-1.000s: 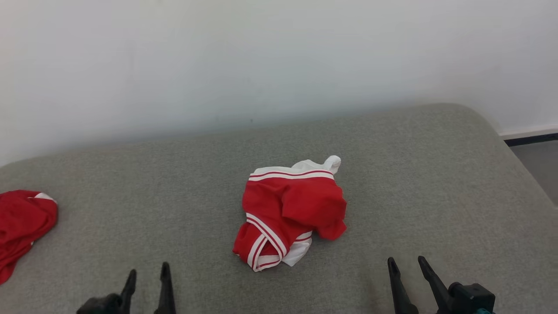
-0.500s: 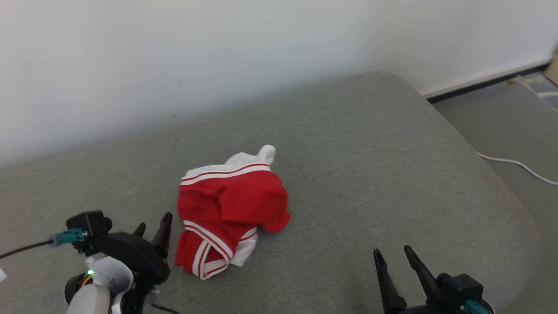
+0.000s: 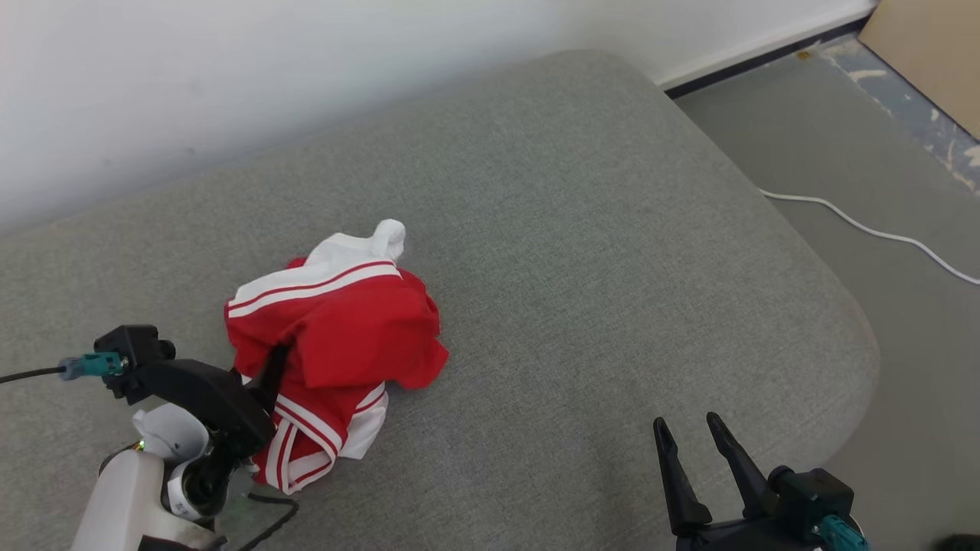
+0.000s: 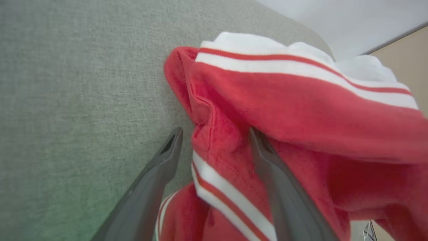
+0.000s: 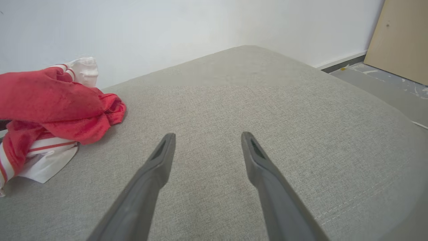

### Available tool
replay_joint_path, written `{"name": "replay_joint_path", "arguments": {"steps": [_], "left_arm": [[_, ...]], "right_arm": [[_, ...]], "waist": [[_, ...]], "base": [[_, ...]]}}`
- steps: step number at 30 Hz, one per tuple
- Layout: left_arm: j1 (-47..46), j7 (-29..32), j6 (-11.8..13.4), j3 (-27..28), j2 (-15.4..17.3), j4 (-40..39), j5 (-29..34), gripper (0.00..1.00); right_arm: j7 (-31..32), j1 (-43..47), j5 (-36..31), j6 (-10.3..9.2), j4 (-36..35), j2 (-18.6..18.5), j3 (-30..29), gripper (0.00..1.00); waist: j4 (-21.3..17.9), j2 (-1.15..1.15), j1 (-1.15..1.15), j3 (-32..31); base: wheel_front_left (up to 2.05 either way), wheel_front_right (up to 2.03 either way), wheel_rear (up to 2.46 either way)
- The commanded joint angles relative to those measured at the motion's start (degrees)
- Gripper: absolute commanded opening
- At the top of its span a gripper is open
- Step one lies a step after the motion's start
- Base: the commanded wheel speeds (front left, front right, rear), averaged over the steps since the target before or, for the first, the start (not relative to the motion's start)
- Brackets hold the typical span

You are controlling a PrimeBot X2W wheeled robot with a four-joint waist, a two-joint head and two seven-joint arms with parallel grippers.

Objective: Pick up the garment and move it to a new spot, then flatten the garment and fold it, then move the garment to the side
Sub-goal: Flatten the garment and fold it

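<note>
Straddles a fold of the crumpled red-and-white fabric garment (image 3: 337, 329) with left gripper (image 4: 215, 132) agape, holds right gripper (image 3: 687, 421) agape over grey upholstered cushion (image 3: 574, 229), thin white cable (image 3: 865, 226) far right.

The garment (image 3: 344, 329) is bright red with white bands, thin red stripes through them, and some plain white bits. The bed (image 3: 574, 229) is heathered grey, the wall (image 3: 230, 76) off-white, the floor (image 3: 804, 138) grey, the cable (image 3: 865, 228) white and the board (image 3: 934, 53) tan. The left tool (image 4: 215, 132) and right tool (image 3: 685, 421) are black-ish with teal plugs (image 3: 838, 530).

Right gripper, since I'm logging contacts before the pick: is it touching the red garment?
No, the right gripper hangs open over bare cushion, apart from the red garment.
</note>
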Motion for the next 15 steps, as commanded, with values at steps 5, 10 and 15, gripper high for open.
{"name": "replay_joint_path", "arguments": {"steps": [5,10,15], "left_arm": [[-1.3,-0.3,-0.5,-0.9,0.9,-0.4,-0.2,0.0],[-3.1,-3.7,-0.9,-4.0,1.3,-3.3,1.9,0.0],[-9.3,-7.0,-1.2,-9.6,0.6,-6.8,4.3,0.0]], "right_arm": [[-0.7,-1.6,0.7,-0.12,0.9,0.2,0.6,1.0],[-1.1,-2.1,1.0,-0.12,2.0,0.2,1.0,1.0],[-1.5,-2.6,1.6,-0.12,2.7,0.2,1.6,1.0]], "waist": [[-0.6,-0.01,-0.01,1.4],[0.9,-0.01,-0.01,0.5],[2.2,-0.01,-0.01,-0.3]], "base": [[0.0,0.0,0.0],[0.0,0.0,0.0],[0.0,0.0,0.0]]}}
